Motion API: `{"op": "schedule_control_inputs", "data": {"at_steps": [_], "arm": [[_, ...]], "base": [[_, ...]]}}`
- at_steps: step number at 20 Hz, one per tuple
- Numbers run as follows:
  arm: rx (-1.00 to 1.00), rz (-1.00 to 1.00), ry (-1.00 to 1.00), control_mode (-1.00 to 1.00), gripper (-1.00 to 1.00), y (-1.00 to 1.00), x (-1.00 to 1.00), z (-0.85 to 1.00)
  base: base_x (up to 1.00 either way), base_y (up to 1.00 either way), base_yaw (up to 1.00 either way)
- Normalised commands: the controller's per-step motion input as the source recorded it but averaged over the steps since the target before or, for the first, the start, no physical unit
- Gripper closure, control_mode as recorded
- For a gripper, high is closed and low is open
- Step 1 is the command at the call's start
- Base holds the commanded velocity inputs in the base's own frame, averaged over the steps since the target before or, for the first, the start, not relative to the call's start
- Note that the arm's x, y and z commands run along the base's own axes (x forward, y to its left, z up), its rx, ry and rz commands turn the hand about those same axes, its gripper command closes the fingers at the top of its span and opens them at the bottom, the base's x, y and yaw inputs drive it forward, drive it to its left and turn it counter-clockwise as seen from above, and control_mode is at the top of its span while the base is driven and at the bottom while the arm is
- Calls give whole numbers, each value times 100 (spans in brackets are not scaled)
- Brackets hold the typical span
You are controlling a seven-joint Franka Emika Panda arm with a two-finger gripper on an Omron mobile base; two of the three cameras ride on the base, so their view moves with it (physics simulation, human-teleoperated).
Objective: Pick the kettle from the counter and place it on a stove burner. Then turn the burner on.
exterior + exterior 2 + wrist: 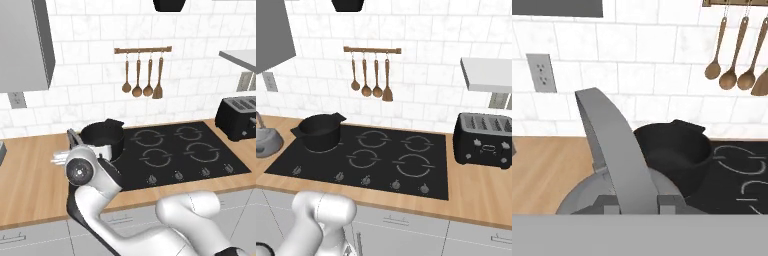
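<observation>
The grey kettle (267,142) is at the far left, over the light wood counter (481,190) beside the black cooktop. In the hand view its wide arched handle (619,145) rises from between my two dark fingertips, and my gripper (639,204) is shut on that handle. The kettle's rounded lid shows just below the handle. In the left base view my arm's wrist covers the kettle, leaving a strip of its handle (74,136). I cannot tell whether the kettle rests on the counter or hangs just above it. The nearest stove burner (363,158) lies to its right.
A black pot (318,131) stands on the cooktop's left rear, close to the kettle. Several knobs (366,180) line the cooktop's front edge. A black toaster (483,140) sits on the counter at right. Wooden utensils (372,75) hang on the tiled wall.
</observation>
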Motion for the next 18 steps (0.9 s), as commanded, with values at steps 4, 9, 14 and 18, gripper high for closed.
{"op": "schedule_control_inputs", "data": {"at_steps": [4,9,14,18], "arm": [[-2,-33,0,-100,100,-100,0,35],[-1,-31,2,-100,100,-100,0,17],[-1,-31,6,-100,100,-100,0,0],[-4,-32,2,-100,100,-94,2,0]], "base": [[0,0,0],[0,0,0],[0,0,0],[0,0,0]]}}
